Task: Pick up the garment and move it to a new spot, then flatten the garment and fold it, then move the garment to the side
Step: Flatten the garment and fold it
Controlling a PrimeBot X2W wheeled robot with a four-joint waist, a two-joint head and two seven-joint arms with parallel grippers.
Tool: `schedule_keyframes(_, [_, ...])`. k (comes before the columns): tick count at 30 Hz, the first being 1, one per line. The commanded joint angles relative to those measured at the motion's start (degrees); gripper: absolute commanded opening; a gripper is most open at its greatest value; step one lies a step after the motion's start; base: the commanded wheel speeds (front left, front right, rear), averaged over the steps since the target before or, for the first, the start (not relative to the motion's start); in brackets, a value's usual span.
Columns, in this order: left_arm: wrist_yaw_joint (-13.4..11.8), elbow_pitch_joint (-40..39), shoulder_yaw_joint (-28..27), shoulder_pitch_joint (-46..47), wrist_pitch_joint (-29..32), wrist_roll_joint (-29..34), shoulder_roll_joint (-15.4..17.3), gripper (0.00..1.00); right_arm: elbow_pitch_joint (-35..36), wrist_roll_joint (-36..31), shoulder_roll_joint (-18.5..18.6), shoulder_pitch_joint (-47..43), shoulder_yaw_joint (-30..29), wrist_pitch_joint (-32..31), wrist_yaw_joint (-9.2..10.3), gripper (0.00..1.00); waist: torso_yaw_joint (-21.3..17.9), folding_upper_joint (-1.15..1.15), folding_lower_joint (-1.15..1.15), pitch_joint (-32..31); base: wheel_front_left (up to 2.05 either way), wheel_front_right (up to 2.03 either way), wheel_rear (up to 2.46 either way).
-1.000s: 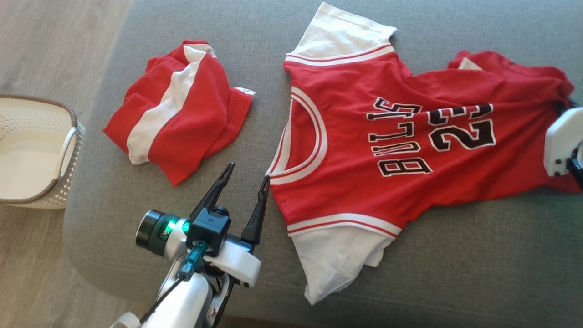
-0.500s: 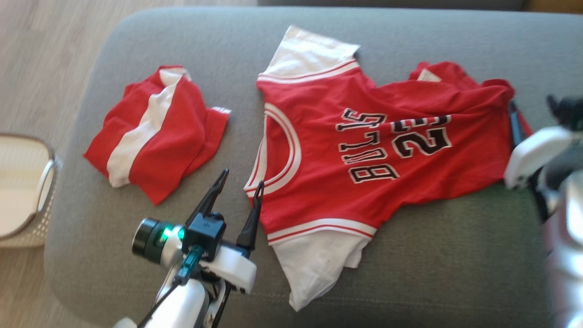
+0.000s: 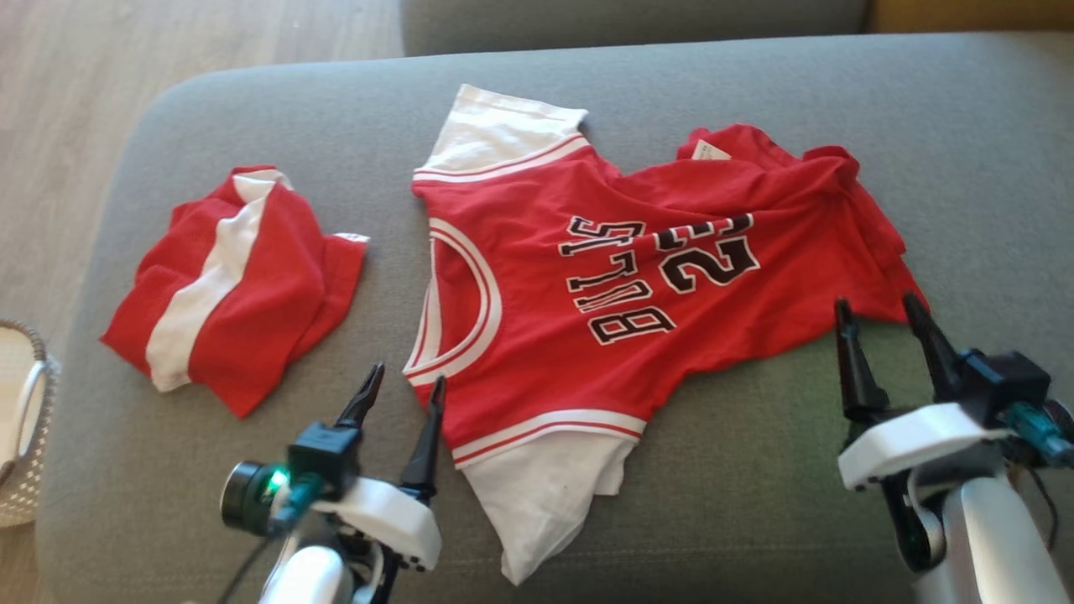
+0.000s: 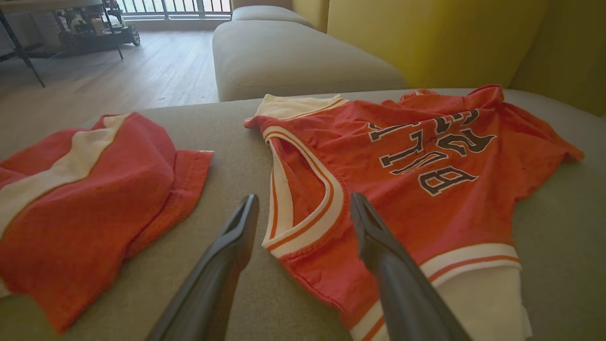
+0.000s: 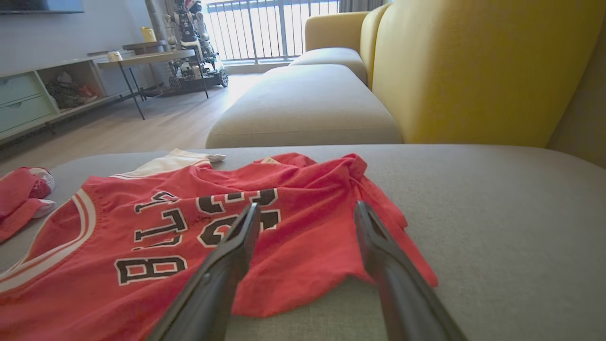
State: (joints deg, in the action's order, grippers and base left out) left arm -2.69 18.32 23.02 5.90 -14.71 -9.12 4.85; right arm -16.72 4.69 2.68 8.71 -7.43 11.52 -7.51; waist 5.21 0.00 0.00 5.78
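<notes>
Currently: a red Bulls jersey [image 3: 587, 294] is lying face up across a grey sofa cushion [image 3: 755, 470], neckline towards the robot's left and hem towards its right.
Left gripper [image 3: 408, 374]: its fingers are standing spread apart and holding nothing, hovering just beside the neckline.
Right gripper [image 3: 874, 300]: its fingers are likewise gaping and empty, pointing at the near hem corner, with the tips close to the cloth.
Step in hand: judging by the layout, the jersey is sitting in its spot and the flattening is beginning, with no fold made yet.
Next move: the neckline end is likely calling for a pinch by the left gripper, taking a single layer of the thin cloth.
Other garment [image 3: 226, 289]: a red and white piece is lying in a loose bundle well apart, to the left.
Hard to make out: a crease is swallowing part of the number, and the far hem corner is turning over, showing a label.
Cut off: a white woven basket [image 3: 25, 436] is running off the left edge.
Unclear: whether either set of fingertips is touching cloth.
</notes>
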Motion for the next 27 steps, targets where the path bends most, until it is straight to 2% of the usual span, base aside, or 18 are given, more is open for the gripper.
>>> schedule_keyframes(1, [1.2, 0.2, -3.2, 2.0, -0.3, -2.7, -0.5, 1.0, 3.7, 0.3, 0.2, 1.7, 2.2, -0.2, 0.02, 1.0, -1.6, 0.0, 0.0, 0.6, 0.0, 0.0, 0.0])
schedule_keyframes(6, [1.7, 8.5, -5.3, 5.7, 0.1, -4.5, -0.3, 1.0, 6.7, 0.8, 0.2, 1.6, 2.7, -1.0, 0.02, 1.0, -5.2, 0.0, 0.0, 1.8, 0.0, 0.0, 0.0])
schedule_keyframes(10, [3.1, 14.8, -6.2, 8.8, 2.5, -6.9, -0.4, 1.0, 7.6, 0.9, 0.2, 0.8, 2.8, -1.2, 0.02, 1.0, -7.4, 0.0, 0.0, 2.6, 0.0, 0.0, 0.0])
schedule_keyframes(16, [3.2, 20.5, -6.9, 11.8, 3.1, -7.7, 0.2, 1.0, 7.6, -1.3, 0.2, 0.1, 4.4, -0.9, 0.02, 1.0, -9.4, 0.0, 0.0, 3.3, 0.0, 0.0, 0.0])
schedule_keyframes(17, [3.5, 21.2, -6.9, 12.3, 2.9, -7.8, 0.3, 0.64, 7.6, -1.2, 0.2, 0.1, 4.7, -0.9, 0.02, 1.0, -9.7, 0.0, 0.0, 3.4, 0.0, 0.0, 0.0])
schedule_keyframes(18, [4.1, 21.7, -6.7, 12.8, 2.6, -7.8, 0.4, 0.0, 7.6, -1.1, 0.2, 0.1, 5.0, -0.9, 0.02, 1.0, -10.0, 0.0, 0.0, 3.5, 0.0, 0.0, 0.0])
schedule_keyframes(21, [4.8, 22.6, -6.3, 14.2, 1.8, -7.5, 0.8, 0.0, 7.9, -0.9, 0.2, 0.2, 4.9, -0.7, 0.02, 1.0, -10.8, 0.0, 0.0, 3.8, 0.0, 0.0, 0.0])
schedule_keyframes(27, [3.8, 23.2, -6.2, 17.8, 0.7, -5.9, 2.7, 0.0, 7.9, -0.6, 0.2, 0.6, 5.3, -0.5, 0.02, 1.0, -12.4, 0.0, 0.0, 4.3, 0.0, 0.0, 0.0])
